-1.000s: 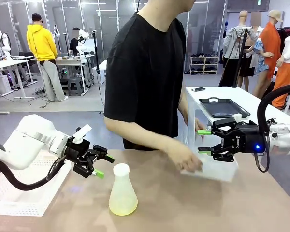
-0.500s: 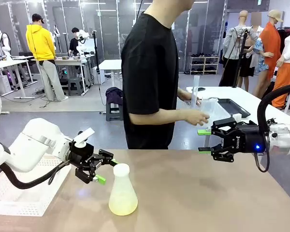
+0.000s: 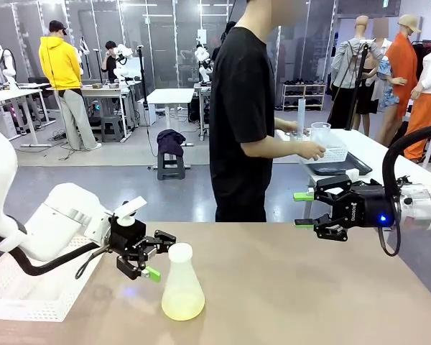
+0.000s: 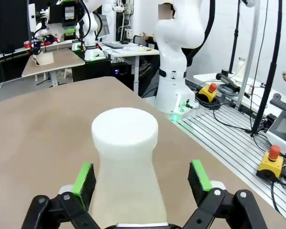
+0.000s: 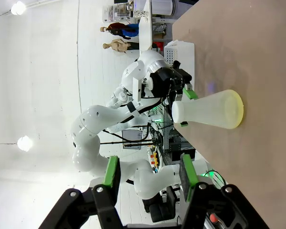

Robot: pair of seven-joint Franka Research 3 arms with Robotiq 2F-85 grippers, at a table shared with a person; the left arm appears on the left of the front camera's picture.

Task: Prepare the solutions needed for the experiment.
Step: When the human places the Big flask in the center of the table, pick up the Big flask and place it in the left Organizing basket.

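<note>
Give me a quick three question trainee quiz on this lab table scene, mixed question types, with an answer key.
1. True or false: the left hand has its open fingers on either side of the flask's neck.
2. Is the right hand holding anything? A) the flask B) a tray C) nothing
3. Fill in: the solution in the flask's bottom looks pale ____.

Key: 1 true; 2 C; 3 yellow.
</note>
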